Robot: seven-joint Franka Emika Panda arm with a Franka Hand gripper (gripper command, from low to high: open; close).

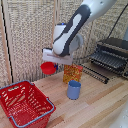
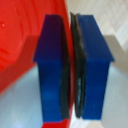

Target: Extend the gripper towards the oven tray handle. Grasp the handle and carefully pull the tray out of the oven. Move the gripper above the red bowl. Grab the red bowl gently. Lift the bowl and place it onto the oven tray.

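Overhead, hand point(image 2: 73, 70) pinches red bowl point(image 1: 48, 68) above blue cup point(image 1: 74, 90), basket point(image 1: 25, 103)

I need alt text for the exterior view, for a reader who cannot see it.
A white and black robot arm holds the red bowl in the air above a wooden table. Below stand a blue cup and a red mesh basket; the oven sits open at the exterior view's right.
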